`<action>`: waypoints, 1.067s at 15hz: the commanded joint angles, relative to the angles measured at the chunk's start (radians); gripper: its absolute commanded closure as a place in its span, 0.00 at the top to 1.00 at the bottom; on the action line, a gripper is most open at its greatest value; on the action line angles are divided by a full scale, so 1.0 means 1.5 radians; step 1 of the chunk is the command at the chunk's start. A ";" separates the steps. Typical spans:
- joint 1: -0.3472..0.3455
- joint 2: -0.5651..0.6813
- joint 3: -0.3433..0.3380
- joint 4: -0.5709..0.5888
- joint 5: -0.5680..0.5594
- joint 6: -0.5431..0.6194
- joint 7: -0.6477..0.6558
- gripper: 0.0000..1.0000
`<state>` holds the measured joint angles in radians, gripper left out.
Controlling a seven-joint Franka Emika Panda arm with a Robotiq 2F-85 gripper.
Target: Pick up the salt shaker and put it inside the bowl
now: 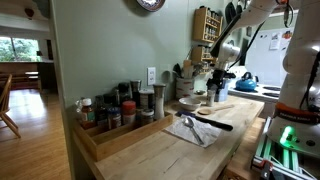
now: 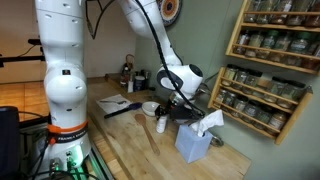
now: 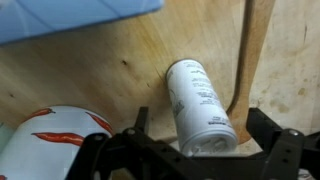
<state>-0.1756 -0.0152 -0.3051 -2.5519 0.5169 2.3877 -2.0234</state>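
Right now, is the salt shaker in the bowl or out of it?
Out. In the wrist view the salt shaker sits on the bare wooden counter, between the open tool's fingers, not in the bowl.

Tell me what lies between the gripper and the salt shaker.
Nothing. In the wrist view the open gripper straddles the salt shaker, with a chili-patterned container to its left and a wooden spoon to its right.

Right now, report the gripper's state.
Gripper: open, holding nothing; the salt shaker sits between its spread jaws, not gripped.
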 commanded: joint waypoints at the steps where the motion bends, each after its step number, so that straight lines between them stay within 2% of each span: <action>1: -0.021 0.022 0.010 -0.004 0.041 0.038 -0.075 1.00; 10: -0.056 0.066 0.022 0.012 0.139 -0.057 -0.304 1.00; 16: -0.070 0.091 0.029 0.029 0.164 -0.084 -0.372 1.00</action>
<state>-0.2525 0.0916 -0.2760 -2.5369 0.7240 2.3041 -2.5122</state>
